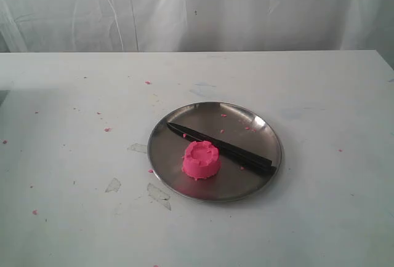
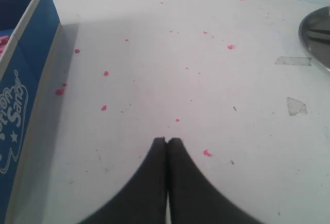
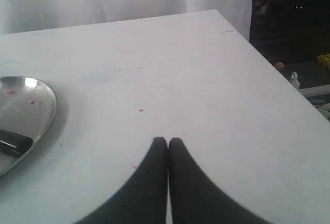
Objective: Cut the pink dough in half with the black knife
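Observation:
The pink dough (image 1: 202,159), a small round cake with a scalloped rim, stands whole on the round steel plate (image 1: 184,187) at the table's middle. Just behind it the black knife (image 1: 221,149) lies slantwise across the plate, point to the far left, handle to the near right. Neither gripper shows in the exterior view. My left gripper (image 2: 167,140) is shut and empty over bare white table, with the plate's rim (image 2: 315,38) far off at the frame edge. My right gripper (image 3: 168,140) is shut and empty too, apart from the plate (image 3: 36,105), where the knife's handle end (image 3: 14,142) shows.
A blue box with white lettering (image 2: 20,95) stands beside the left gripper. Tiny pink crumbs (image 2: 105,73) and bits of clear tape (image 1: 159,194) dot the white table. The table's corner and edge (image 3: 258,48) drop off beyond the right gripper. White cloth (image 1: 197,8) hangs behind.

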Available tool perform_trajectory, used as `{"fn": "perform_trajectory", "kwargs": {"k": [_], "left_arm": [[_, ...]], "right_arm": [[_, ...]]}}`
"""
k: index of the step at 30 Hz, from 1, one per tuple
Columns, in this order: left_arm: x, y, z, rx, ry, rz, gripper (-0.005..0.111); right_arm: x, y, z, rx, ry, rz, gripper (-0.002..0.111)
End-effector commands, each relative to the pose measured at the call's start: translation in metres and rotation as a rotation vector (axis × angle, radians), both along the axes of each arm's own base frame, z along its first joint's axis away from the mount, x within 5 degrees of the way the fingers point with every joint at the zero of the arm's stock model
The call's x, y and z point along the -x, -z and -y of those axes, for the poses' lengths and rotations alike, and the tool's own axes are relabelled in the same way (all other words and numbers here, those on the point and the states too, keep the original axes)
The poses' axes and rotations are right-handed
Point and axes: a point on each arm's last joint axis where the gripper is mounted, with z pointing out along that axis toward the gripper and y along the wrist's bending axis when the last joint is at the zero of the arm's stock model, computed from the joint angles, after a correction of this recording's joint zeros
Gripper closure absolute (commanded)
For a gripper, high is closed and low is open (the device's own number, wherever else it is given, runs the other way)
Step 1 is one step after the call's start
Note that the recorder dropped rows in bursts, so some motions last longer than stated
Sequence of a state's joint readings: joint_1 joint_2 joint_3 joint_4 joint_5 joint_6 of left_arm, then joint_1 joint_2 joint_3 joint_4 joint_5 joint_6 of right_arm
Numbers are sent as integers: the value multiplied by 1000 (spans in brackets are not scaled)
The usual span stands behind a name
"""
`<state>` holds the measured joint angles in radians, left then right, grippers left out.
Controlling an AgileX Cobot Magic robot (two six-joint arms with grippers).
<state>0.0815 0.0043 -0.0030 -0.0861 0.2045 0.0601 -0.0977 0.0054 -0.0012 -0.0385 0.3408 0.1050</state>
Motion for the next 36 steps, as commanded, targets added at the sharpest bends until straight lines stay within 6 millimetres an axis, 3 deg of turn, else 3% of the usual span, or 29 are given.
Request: {"fn": "perform_trajectory", "kwargs": {"k": [1, 6, 13, 19, 36], "left_arm": [[0, 1, 1, 8, 7, 4, 107], [0, 1, 1, 8, 7, 4, 107], [0, 1, 1, 8, 7, 4, 107], [0, 1, 1, 8, 7, 4, 107], [0, 1, 1, 8, 7, 4, 107]], "right_arm": [[0, 0, 0, 1, 4, 10, 108], [-2, -10, 0, 10, 0, 114, 108], [11, -71, -3, 62, -28, 819, 108], [33, -96, -6, 100, -43, 1184, 108], [45, -103, -8, 114, -51, 1339, 108]]}}
